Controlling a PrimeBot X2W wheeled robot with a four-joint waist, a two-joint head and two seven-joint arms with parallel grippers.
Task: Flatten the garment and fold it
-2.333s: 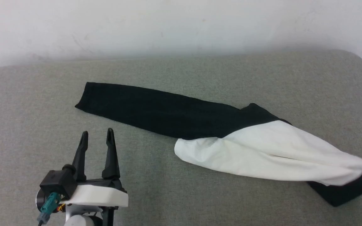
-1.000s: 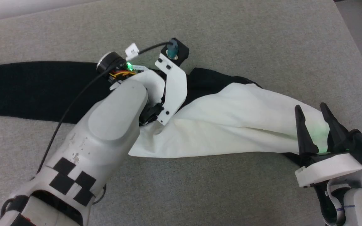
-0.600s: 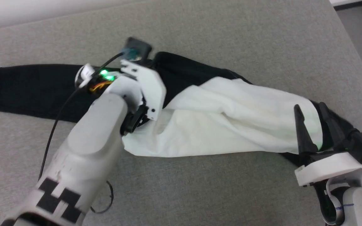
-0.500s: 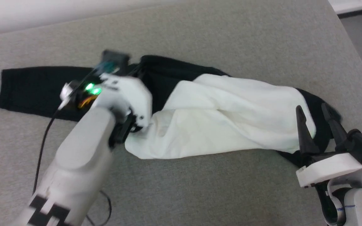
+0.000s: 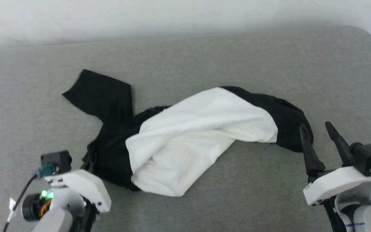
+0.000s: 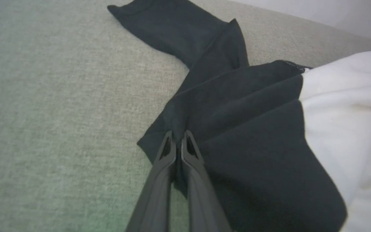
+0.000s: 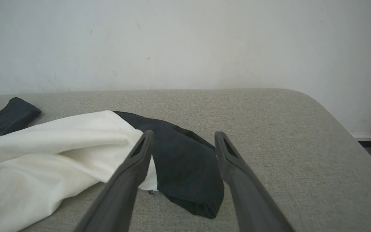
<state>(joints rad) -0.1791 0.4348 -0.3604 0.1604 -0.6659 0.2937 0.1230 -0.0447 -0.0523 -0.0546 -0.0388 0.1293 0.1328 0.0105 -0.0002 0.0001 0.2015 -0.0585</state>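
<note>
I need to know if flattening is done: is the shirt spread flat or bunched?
Bunched. The garment lies heaped, white body rolled over itself, one black sleeve kinked; the left pincer pinches its black cloth.

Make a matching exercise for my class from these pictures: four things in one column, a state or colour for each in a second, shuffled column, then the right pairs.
Column A
1. left gripper
2. right gripper
3. shirt
4. padded surface

Column B
a. open, holding nothing
b. plain grey
c. shut on black cloth
d. white with black sleeves, crumpled

Pairs: 1-c, 2-a, 3-d, 4-b
</note>
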